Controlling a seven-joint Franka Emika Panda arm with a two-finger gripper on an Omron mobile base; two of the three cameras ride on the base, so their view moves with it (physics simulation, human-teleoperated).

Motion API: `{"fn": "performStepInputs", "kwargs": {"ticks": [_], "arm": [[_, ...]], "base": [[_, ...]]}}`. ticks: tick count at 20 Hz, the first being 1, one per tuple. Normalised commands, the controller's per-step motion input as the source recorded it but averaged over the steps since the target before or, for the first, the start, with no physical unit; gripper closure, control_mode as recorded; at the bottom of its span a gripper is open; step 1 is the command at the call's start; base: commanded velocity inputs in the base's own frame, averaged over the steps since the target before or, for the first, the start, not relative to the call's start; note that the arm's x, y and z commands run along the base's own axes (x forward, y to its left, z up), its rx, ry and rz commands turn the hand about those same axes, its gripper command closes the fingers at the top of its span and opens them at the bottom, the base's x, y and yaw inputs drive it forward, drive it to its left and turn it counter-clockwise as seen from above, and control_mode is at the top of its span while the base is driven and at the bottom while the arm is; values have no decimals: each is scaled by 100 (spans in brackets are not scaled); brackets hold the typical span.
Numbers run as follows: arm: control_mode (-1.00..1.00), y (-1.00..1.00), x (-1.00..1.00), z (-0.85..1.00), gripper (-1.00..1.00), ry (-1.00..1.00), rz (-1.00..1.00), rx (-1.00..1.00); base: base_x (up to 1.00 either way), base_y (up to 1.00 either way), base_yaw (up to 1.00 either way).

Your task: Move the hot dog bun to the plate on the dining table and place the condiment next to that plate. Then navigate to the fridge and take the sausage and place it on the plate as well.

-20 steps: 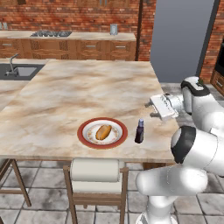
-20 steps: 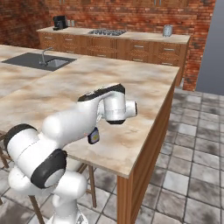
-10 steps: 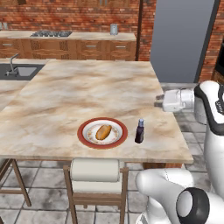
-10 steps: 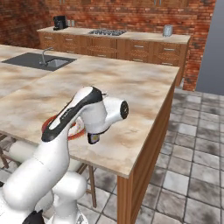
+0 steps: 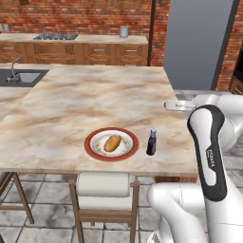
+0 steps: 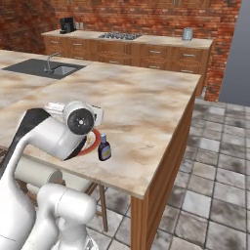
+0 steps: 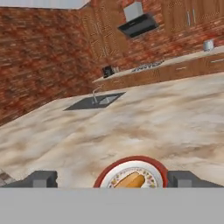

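The bun (image 5: 112,143), a small oblong golden-orange roll with a smooth skin, lies in the middle of the plate (image 5: 96,152), its long axis running diagonally from the near left toward the far right in the left base view. The plate is round and white with a broad red rim, and sits flat near the front edge of the surface (image 5: 95,99), a large table topped with beige-brown veined marble on a solid wood-panelled base. Just beside the plate, on its right in the left base view and apart from the rim, stands the bottle (image 5: 151,142), upright, dark brown, with a narrow neck and light blue-grey cap; its yellow label shows in the right base view, but any writing on it is too small to read. The end effector (image 7: 112,179) hangs above the table with its two dark fingertips (image 7: 41,178) spread wide apart and nothing between them, the plate and bun lying below the gap.
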Motion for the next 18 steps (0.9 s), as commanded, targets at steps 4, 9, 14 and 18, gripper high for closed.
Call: {"fn": "performStepInputs", "kwargs": {"ticks": [4,9,14,18], "arm": [[-100,0,-50,42,-100,23,-55,0],[-100,-9,-61,42,-100,21,-42,0],[-100,-25,-76,11,-100,15,-10,-14],[-100,-13,-91,0,-100,13,6,-24]], "base": [[0,0,0],[0,0,0],[0,0,0],[0,0,0]]}}
